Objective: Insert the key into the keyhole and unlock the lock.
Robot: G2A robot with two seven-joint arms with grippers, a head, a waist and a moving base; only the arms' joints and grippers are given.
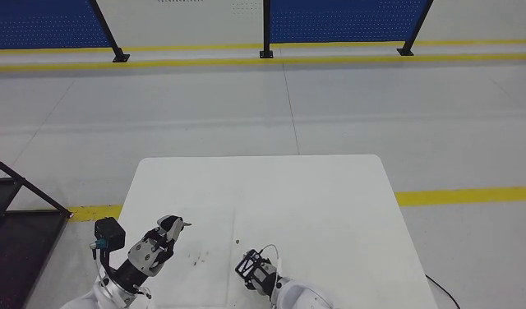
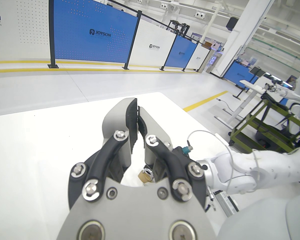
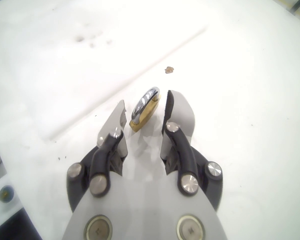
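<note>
Between the fingers of the right gripper (image 3: pixel 145 99), low in the centre of the top view: padlock (image 3: pixel 145 111). Body brass, flat-sided, with rounded corners. Shackle chromed, a smooth bright arch seated in the body. It sits on the table (image 1: pixel 329 194), seen edge-on with the shackle toward the wrist camera. Whether it stands upright or is tipped cannot be told. It is nearer one finger than the other and appears to touch neither.

Right gripper (image 1: pixel 253 269): fingers spread apart, one on each side of the padlock. Grey metal finger plates on black curved links; a dark ribbed pad (image 3: pixel 169 106) lines one inner face. The arm comes in from the bottom edge of the top view, with the gripper angled down toward the surface.

Left gripper (image 2: pixel 137 104): fingers closed together, black ribbed pads meeting at the tips. Whether anything thin is pinched between them cannot be told. In the top view this left gripper (image 1: pixel 175 225) is at lower left, above the table, pointing toward upper right, well apart from the right gripper.

Table: white, matte, rectangular with rounded corners. Faint dark smudges (image 3: pixel 80 38) and a small brown speck (image 3: pixel 169 69) mark it near the padlock. Both grippers are close to the near edge, and the left one is also near the left edge. Bare surface extends toward the upper and right parts of the frame.
</note>
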